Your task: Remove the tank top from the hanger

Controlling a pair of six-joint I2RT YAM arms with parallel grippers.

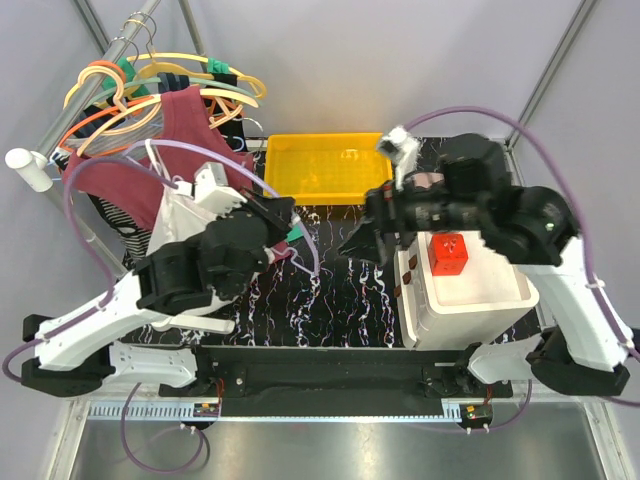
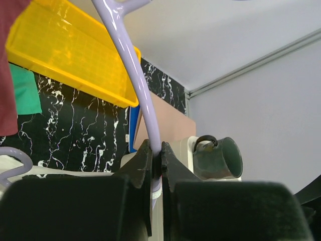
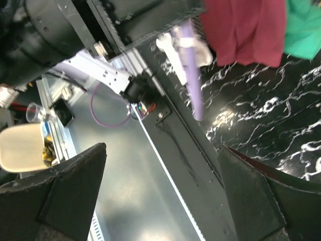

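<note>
White box (image 1: 470, 310): we find it at the near right of the black marbled table (image 1: 310, 310), a red block (image 1: 449, 253) inside.
Left gripper (image 2: 156, 155): we record the jaws nearly closed, clamped on the lavender hanger (image 2: 143, 95).
Right gripper (image 3: 161, 150): we record the jaws spread wide, holding nothing, above mid-table beside the white box.
Tank top (image 1: 190, 130): white, hanging from the lavender hanger; we judge it not yet off.
Yellow tray (image 1: 320, 165): at the table's far edge.
Rack rail (image 1: 110, 60): far left, carrying several other hangers.
</note>
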